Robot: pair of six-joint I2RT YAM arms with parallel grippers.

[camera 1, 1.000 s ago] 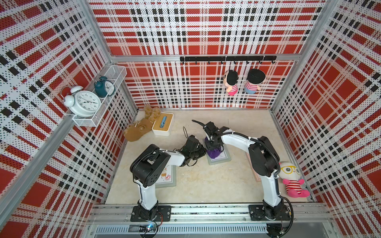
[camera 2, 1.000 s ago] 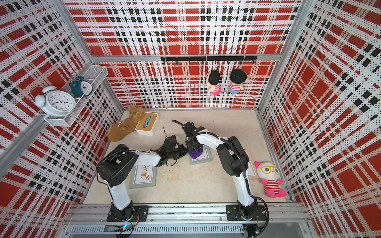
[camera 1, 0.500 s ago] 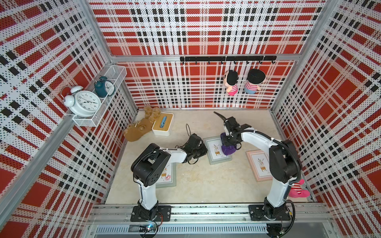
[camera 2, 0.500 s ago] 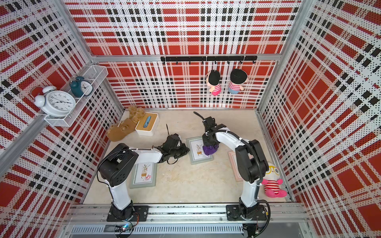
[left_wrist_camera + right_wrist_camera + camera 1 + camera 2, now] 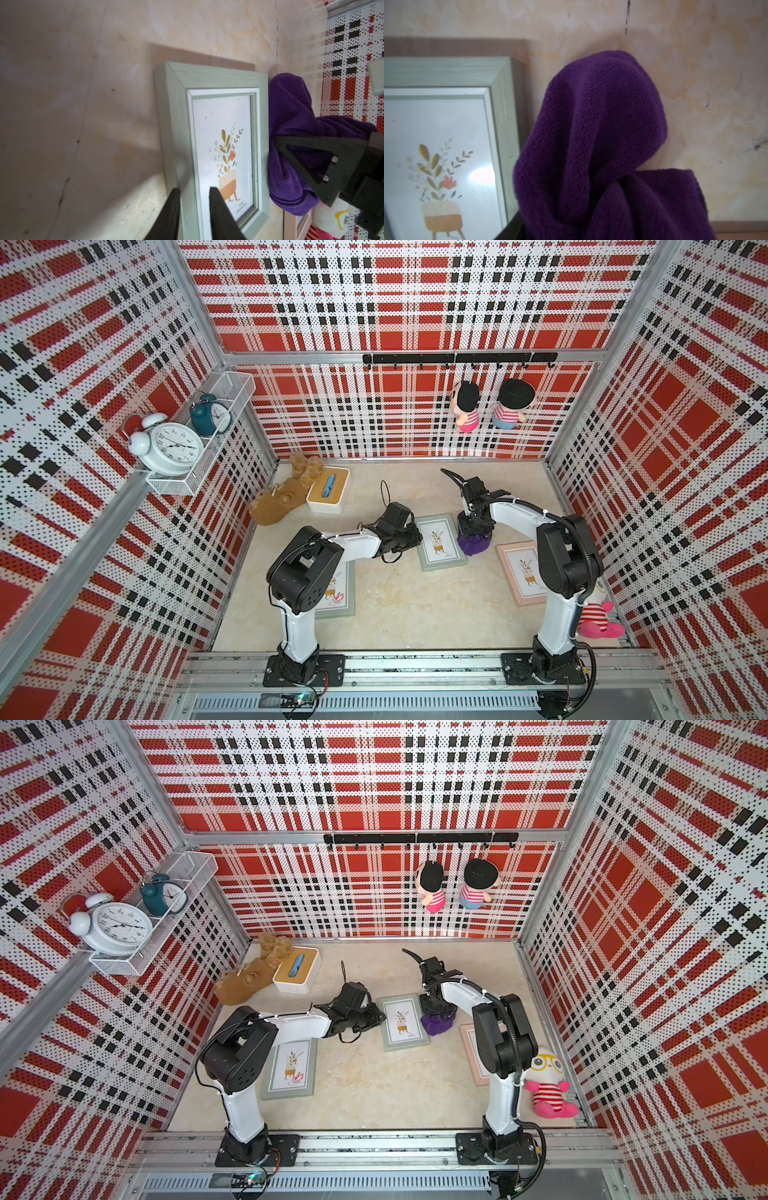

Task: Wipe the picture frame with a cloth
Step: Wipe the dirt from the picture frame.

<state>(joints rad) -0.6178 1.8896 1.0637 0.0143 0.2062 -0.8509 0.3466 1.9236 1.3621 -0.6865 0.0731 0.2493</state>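
Observation:
The picture frame [image 5: 440,541] [image 5: 402,1021] is grey-green with a plant print and lies flat mid-table. In the left wrist view my left gripper [image 5: 194,192] is open and straddles one long rail of the picture frame [image 5: 216,79], one tip outside the rail and one over the glass. The purple cloth [image 5: 475,544] [image 5: 437,1026] sits bunched on the table against the frame's right edge, under my right gripper [image 5: 474,526]. In the right wrist view the cloth [image 5: 600,128] hides most of the jaws. One black finger [image 5: 510,230] shows well off to the side, so the right jaws stand open.
A pink frame [image 5: 523,572] lies right of the cloth, partly under the right arm. Another green frame [image 5: 291,1065] lies under the left arm. A white box [image 5: 328,489] and a brown plush [image 5: 282,502] sit at the back left. A plush with glasses [image 5: 548,1085] sits at the right wall.
The right gripper carried the cloth rightward off the frame's glass and down beside its right edge, then its jaws widened. The left jaws have parted on the frame's left rail.

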